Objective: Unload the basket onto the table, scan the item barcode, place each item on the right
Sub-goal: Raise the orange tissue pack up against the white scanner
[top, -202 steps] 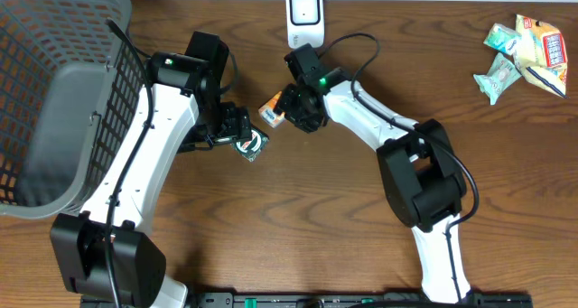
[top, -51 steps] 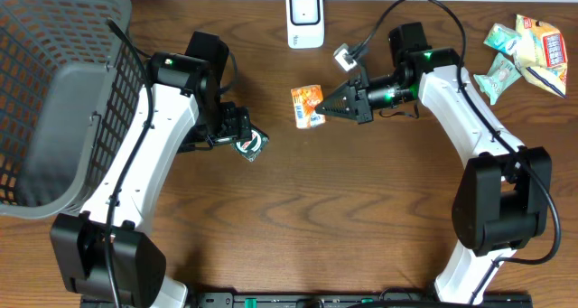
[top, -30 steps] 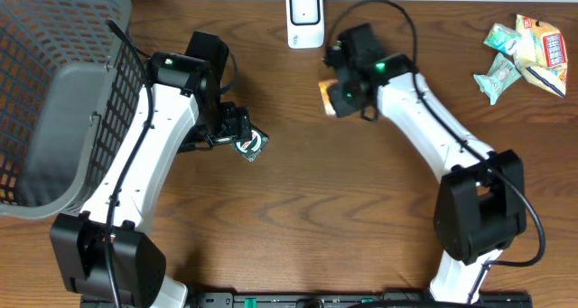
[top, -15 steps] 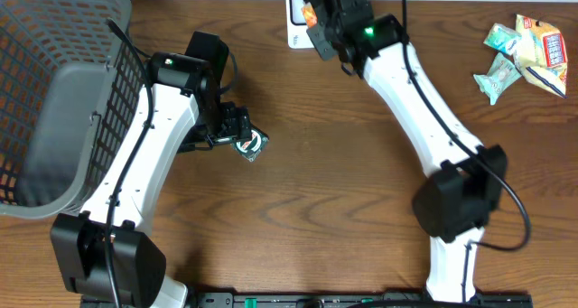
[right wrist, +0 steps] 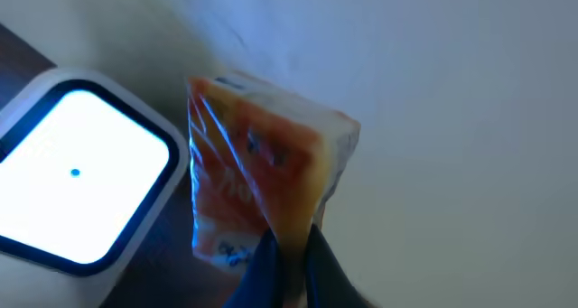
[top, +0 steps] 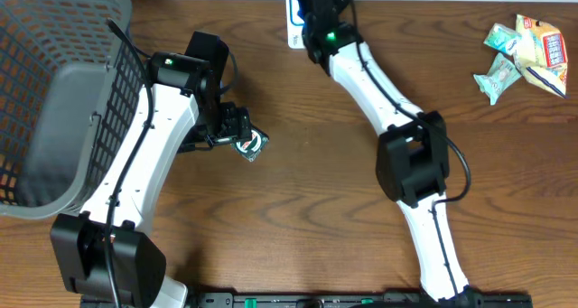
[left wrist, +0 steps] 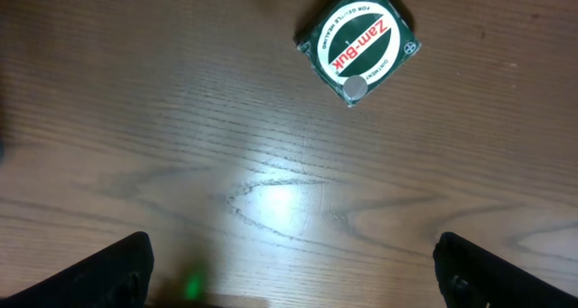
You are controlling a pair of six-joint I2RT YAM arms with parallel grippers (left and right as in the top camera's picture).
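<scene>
At the far edge, my right gripper pinches the orange packet beside the scanner; my left gripper stands open.

The left pincer points downward, jaws spread wide. The right arm stretches far forward, and the right pincer is pinched tight.

You could read "Zam-Buk" in red on the white oval of the green box lying on the table. Print on the orange packet was too blurred to read.
</scene>
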